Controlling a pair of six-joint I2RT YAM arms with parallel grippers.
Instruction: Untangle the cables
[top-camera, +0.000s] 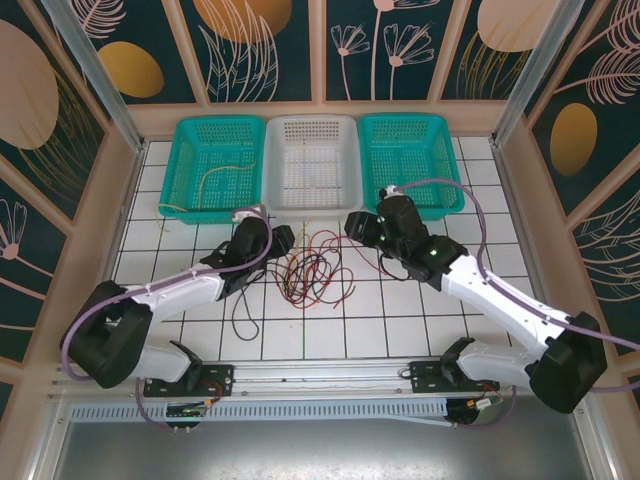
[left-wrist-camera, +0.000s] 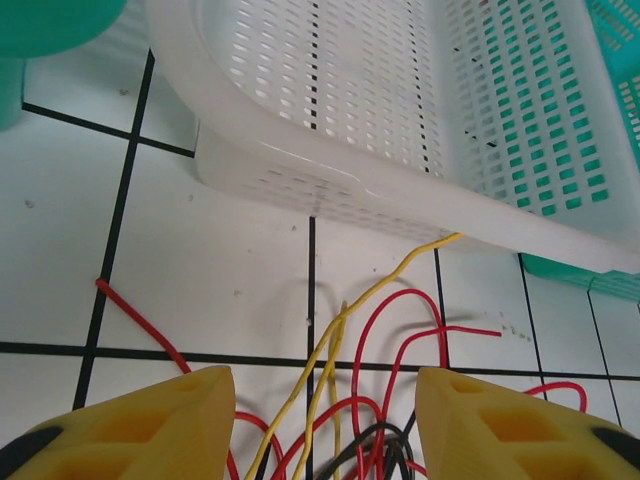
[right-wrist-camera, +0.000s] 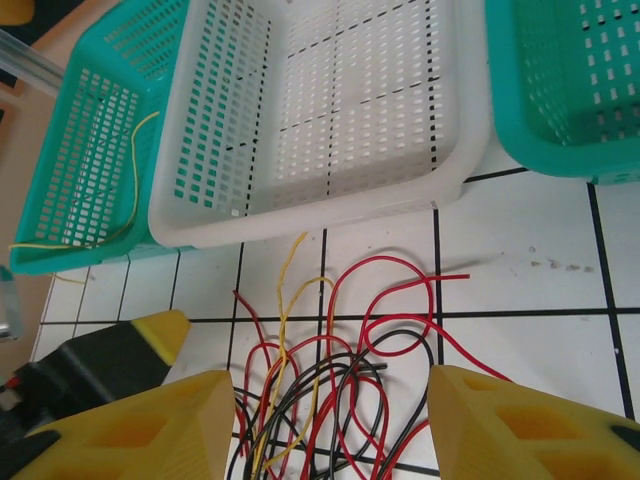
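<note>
Left pincer (left-wrist-camera: 322, 388) apart, right pincer (right-wrist-camera: 330, 385) apart, one cable tangle (top-camera: 312, 272), one white basket (top-camera: 310, 206), two teal baskets (top-camera: 215, 122)

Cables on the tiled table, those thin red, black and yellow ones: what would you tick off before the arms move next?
1. Left gripper open, nothing clamped: ok.
2. Right gripper open, nothing clamped: ok.
3. The two grippers apart, one on each side of the heap: ok.
4. Thin red, black and yellow cables separated: not ok, they cross in one heap.
5. Yellow cable's end free of the white perforated plastic basket: cannot tell; it reaches the basket's front wall.
</note>
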